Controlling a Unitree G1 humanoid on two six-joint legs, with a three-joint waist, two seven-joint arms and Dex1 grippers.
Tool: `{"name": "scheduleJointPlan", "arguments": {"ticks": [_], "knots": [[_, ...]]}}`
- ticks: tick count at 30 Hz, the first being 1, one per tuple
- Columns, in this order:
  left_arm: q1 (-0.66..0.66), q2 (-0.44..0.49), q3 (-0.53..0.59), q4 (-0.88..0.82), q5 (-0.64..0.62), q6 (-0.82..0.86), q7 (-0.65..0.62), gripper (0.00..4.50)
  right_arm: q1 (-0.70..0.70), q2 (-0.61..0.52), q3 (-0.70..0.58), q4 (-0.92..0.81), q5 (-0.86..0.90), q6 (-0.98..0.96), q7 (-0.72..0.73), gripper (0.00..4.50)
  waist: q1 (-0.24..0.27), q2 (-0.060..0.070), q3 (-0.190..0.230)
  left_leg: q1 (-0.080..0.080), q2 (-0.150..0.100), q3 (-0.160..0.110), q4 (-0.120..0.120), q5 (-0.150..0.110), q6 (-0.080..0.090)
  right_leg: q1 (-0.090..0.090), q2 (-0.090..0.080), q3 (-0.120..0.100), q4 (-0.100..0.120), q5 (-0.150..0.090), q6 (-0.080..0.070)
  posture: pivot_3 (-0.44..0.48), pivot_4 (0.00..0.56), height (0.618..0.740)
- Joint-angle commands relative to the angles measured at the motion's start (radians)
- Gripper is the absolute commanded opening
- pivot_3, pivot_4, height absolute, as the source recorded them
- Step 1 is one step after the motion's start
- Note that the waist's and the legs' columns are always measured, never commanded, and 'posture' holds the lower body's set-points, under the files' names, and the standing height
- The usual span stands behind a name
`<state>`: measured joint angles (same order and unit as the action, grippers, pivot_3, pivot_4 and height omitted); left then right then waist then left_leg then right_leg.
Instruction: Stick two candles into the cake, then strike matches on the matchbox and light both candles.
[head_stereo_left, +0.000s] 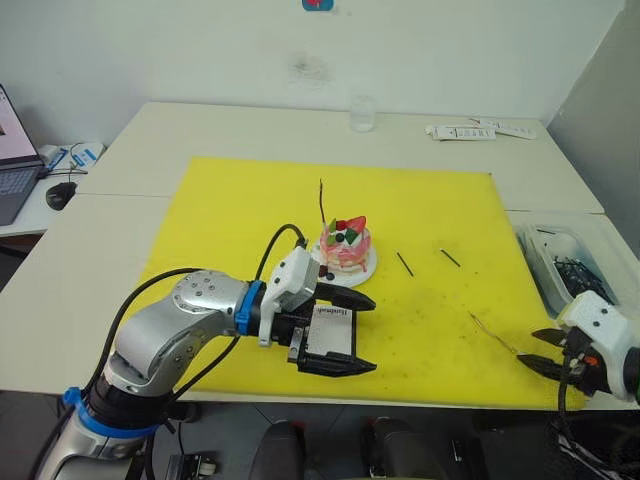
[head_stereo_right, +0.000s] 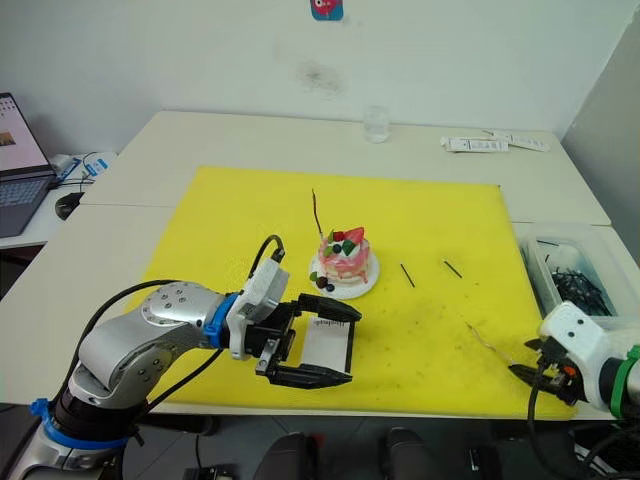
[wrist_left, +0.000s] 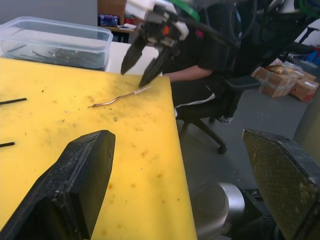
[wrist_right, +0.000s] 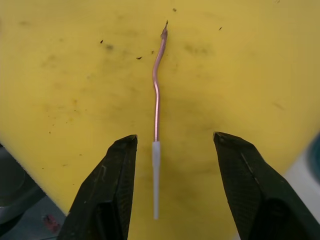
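1 candle planted, 1 candle lined up for pickup near the yellow mat's front right corner.

1 candle is seen upright in the cake at mid-mat; the second candle, thin, wavy, white-ended, is framed flat between the spread fingers of the right gripper. The matchbox is bracketed by the released left gripper. 2 matches lie unstruck; lighting is judged outstanding.

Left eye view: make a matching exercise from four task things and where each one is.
1. cake
2. matchbox
3. loose candle
4. matches

a. between the open left tool's fingers
b. on a white plate
c. at the open right tool
d. on the yellow mat, right of the cake

Pairs: 1-b, 2-a, 3-c, 4-d
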<state>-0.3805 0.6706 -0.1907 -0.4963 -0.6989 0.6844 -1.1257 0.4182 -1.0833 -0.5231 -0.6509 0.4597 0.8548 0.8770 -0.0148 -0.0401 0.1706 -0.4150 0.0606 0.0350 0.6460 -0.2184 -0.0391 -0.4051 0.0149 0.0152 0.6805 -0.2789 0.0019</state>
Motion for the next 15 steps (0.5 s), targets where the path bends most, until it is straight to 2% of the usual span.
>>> {"name": "scheduleJointPlan", "arguments": {"ticks": [1,4,7,15], "knots": [[0.000,-0.008,0.000,-0.011,0.014,-0.028,0.008,4.50,-0.014,-0.103,-0.031,-0.067,0.016,0.147,0.027,2.51,0.000,0.000,0.000,0.000,0.000,0.000,0.000,0.000,0.000,0.000,0.000,0.000,0.000,0.000,0.000,0.000,0.150,0.740],[0.003,-0.012,-0.011,-0.017,0.035,-0.041,0.012,4.50,-0.062,-0.194,0.011,-0.090,0.044,0.268,0.034,2.51,0.000,0.002,0.000,0.000,0.000,0.000,0.000,0.000,0.000,0.000,0.000,0.000,0.000,0.000,0.000,0.000,0.150,0.740],[0.006,-0.016,-0.026,-0.023,0.060,-0.062,0.009,4.50,-0.146,-0.228,0.103,-0.076,0.067,0.307,0.019,2.51,0.000,0.001,0.000,0.000,0.000,0.000,0.000,0.000,0.000,0.000,0.000,0.000,0.000,0.000,0.000,0.000,0.150,0.740],[-0.001,-0.030,-0.059,-0.035,0.091,-0.094,0.009,4.50,-0.308,-0.251,0.347,0.020,0.028,0.287,-0.007,2.51,0.006,0.001,0.000,0.000,0.000,0.001,0.000,0.000,0.000,0.000,0.000,0.001,-0.001,0.000,0.000,0.000,0.150,0.740]]}}
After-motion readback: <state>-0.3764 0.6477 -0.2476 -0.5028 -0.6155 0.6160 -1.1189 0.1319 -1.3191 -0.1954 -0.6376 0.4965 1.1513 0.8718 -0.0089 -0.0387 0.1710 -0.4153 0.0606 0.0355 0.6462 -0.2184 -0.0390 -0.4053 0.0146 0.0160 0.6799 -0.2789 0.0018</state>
